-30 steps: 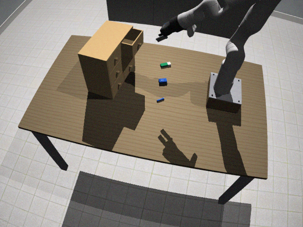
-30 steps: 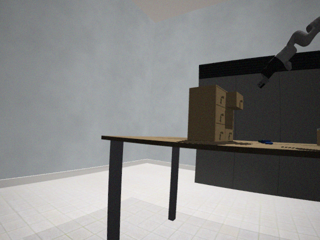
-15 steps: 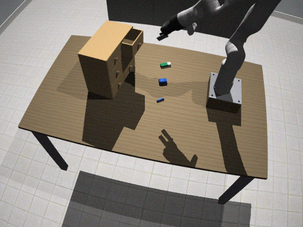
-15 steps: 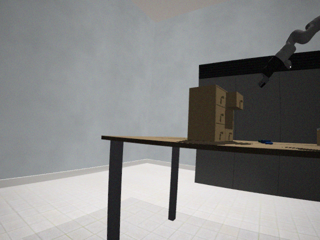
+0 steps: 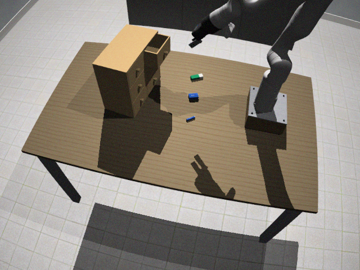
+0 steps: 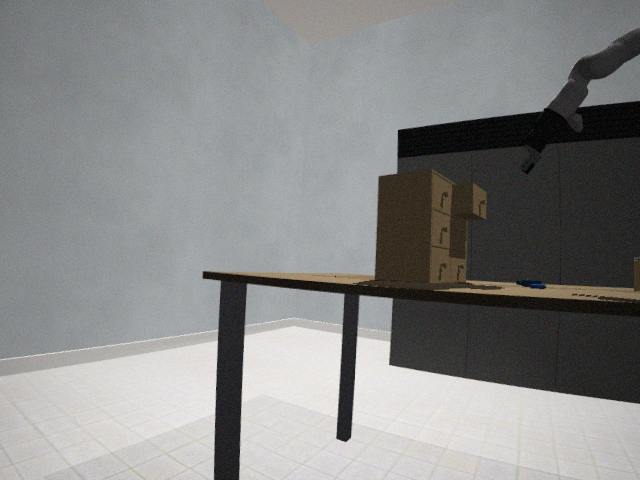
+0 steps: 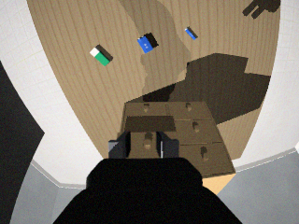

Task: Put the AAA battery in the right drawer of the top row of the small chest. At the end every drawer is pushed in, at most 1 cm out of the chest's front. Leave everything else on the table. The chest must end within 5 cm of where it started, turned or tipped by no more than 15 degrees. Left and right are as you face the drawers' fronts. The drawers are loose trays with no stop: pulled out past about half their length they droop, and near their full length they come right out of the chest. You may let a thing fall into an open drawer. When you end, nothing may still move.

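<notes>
A light-brown wooden chest of 6 small drawers (image 5: 122,52) stands near the far left part of a rectangular wood-grain table (image 5: 87,139) on dark legs. Facing the drawer fronts, the right drawer of the top row (image 5: 158,45) is pulled partly out and sits level, its open tray showing from above; in the exterior view the same drawer (image 6: 471,200) juts out from the chest's front. The other 5 drawers look pushed in.

The small blue cylindrical AAA battery (image 5: 190,118) lies flat on the table top in front of the chest, well apart from it and the nearest of 3 small items in a loose line. Beyond it rests a blue rectangular block (image 5: 193,95), and farther still a green-and-white rectangular block (image 5: 196,76). The wrist view shows all 3: battery (image 7: 191,33), blue block (image 7: 148,43) and green-and-white block (image 7: 101,55).

The grey robot arm rises from a grey square base block (image 5: 281,116) at the table's right side and reaches high over the far edge. Its black two-finger gripper (image 5: 194,43) hangs in the air, above and just beyond the open drawer, well apart from the battery. The fingers stand partly spread with nothing between them; their forked shadow falls on the table's near part.
</notes>
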You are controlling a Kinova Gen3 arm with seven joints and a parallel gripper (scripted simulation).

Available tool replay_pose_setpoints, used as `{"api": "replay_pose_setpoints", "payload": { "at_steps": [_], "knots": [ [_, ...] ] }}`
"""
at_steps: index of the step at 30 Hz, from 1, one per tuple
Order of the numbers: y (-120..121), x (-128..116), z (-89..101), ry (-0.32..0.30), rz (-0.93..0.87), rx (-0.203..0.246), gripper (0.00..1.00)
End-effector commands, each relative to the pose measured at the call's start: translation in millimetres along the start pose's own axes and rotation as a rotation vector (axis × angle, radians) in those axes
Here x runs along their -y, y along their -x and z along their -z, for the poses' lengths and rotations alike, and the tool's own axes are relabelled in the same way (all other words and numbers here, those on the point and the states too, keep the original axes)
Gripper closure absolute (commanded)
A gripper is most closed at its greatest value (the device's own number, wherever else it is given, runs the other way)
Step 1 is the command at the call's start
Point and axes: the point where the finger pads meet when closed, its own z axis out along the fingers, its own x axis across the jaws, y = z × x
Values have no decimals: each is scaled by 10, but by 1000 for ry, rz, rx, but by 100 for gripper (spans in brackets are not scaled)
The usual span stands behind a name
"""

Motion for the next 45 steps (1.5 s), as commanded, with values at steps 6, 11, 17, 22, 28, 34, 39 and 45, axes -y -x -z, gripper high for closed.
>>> {"api": "replay_pose_setpoints", "payload": {
  "at_steps": [6, 11, 17, 22, 28, 34, 39, 45],
  "knots": [
    [-55, -50, 97, -56, 16, -18, 33],
    [-57, -54, 167, -106, 17, -19, 33],
    [-61, -61, 254, -167, 18, -21, 33],
    [-61, -66, 311, -208, 18, -21, 33],
    [-62, -72, 382, -258, 19, -21, 33],
    [-63, -80, 466, -317, 20, -22, 33],
    [-62, -85, 520, -356, 20, -22, 33],
    [-62, -91, 584, -402, 21, -22, 33]
  ]
}}
